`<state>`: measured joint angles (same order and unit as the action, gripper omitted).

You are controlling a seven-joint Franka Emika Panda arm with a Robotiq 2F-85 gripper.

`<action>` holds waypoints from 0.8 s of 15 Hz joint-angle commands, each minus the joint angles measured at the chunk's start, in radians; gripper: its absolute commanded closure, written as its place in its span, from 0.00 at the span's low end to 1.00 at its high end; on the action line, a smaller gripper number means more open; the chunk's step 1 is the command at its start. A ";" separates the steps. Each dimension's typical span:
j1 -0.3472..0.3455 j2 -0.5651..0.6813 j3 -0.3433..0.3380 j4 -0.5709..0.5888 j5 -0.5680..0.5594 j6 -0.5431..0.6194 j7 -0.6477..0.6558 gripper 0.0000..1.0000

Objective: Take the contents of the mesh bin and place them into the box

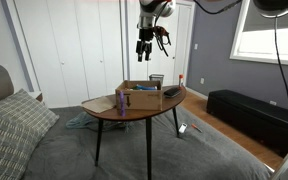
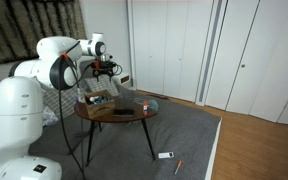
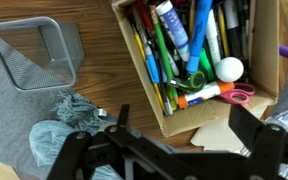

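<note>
While my fingers (image 3: pixel 252 140) stand spread wide with nothing between them, high above the table (image 3: pixel 94 60), the box (image 3: pixel 199 60) lies ahead, crammed with pens (image 3: pixel 164 50), and the mesh bin (image 3: pixel 36 52) sits ahead and off to the side, looking empty. I judge the transfer near done: check the bin's floor from straight above before descending, clear of the box flaps. No writing on the pens is legible.

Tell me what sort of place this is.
Probably a bedroom at home: white closet doors, a plaid pillow on a bed or couch, and carpet under a small wooden table.
</note>
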<state>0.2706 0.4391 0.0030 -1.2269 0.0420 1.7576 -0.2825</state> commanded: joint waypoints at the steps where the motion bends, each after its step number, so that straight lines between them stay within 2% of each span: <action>1: 0.022 -0.180 -0.015 -0.138 -0.027 -0.037 0.106 0.00; 6: 0.025 -0.389 -0.009 -0.219 -0.030 -0.184 0.264 0.00; 8: 0.014 -0.453 0.003 -0.248 0.052 -0.243 0.254 0.00; 9: 0.010 -0.363 -0.002 -0.158 0.012 -0.225 0.229 0.00; 10: 0.010 -0.397 0.001 -0.177 0.022 -0.243 0.232 0.00; 11: -0.040 -0.419 0.055 -0.186 0.027 -0.253 0.236 0.00; 12: -0.041 -0.433 0.055 -0.201 0.031 -0.252 0.237 0.00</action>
<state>0.2811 0.0020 0.0067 -1.4350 0.0729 1.5098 -0.0464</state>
